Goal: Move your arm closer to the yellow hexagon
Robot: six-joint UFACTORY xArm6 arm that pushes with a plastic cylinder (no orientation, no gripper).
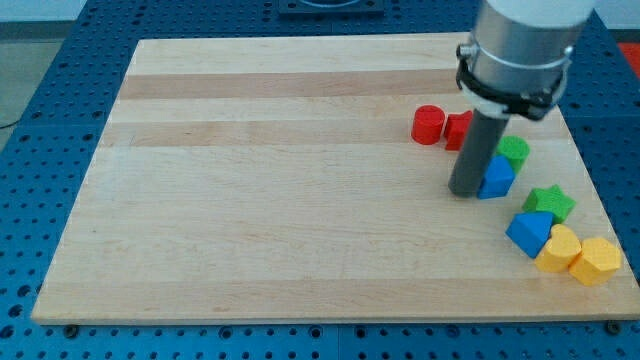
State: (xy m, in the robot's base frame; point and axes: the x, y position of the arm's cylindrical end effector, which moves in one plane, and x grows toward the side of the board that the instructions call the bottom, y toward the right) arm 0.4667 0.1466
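Observation:
The yellow hexagon (pixel 597 261) lies near the board's bottom right corner, touching a yellow heart-like block (pixel 558 248) on its left. My tip (pixel 466 192) rests on the board well up and to the left of the hexagon. It sits against the left side of a blue block (pixel 497 178). The rod partly hides a red block (pixel 459 129) behind it.
A red cylinder (pixel 428 124) sits left of the red block. A green block (pixel 514 151) is above the blue block. A green star (pixel 549 203) and a second blue block (pixel 529 233) lie between my tip and the yellow blocks. All are on the wooden board (pixel 280 180).

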